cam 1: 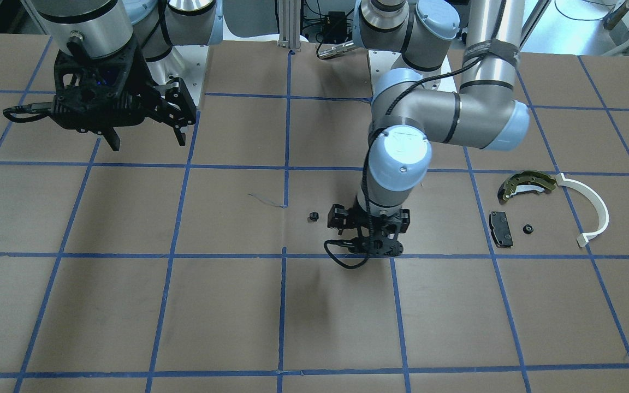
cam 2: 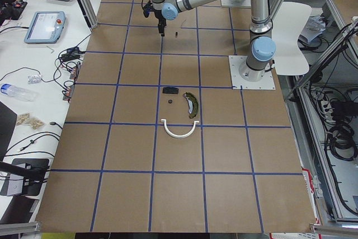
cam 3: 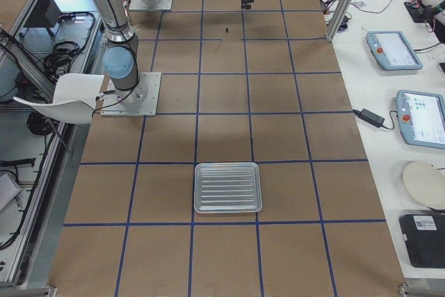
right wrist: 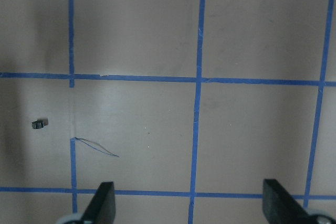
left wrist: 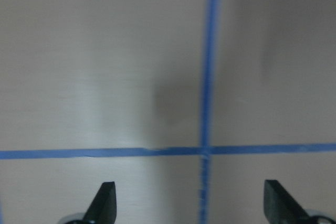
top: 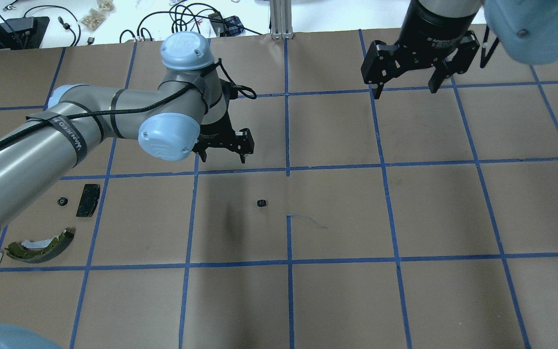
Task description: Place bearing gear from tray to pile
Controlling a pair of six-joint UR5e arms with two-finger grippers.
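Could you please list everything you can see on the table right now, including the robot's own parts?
table: one, brown with a blue tape grid, under everything.
tray: one, silver, at the robot's right end of the table.
loose gear: one, black, alone mid-table.
second gear: one, black, beside the pad at the robot's left end.
pad: one, black, in the same group.
brake shoe: one, olive-gold, near the pad.
arc: one, white, beside the brake shoe.
left claw: one, black, open and empty, near the loose gear.
right claw: one, black, open and empty, raised over the robot's right half.
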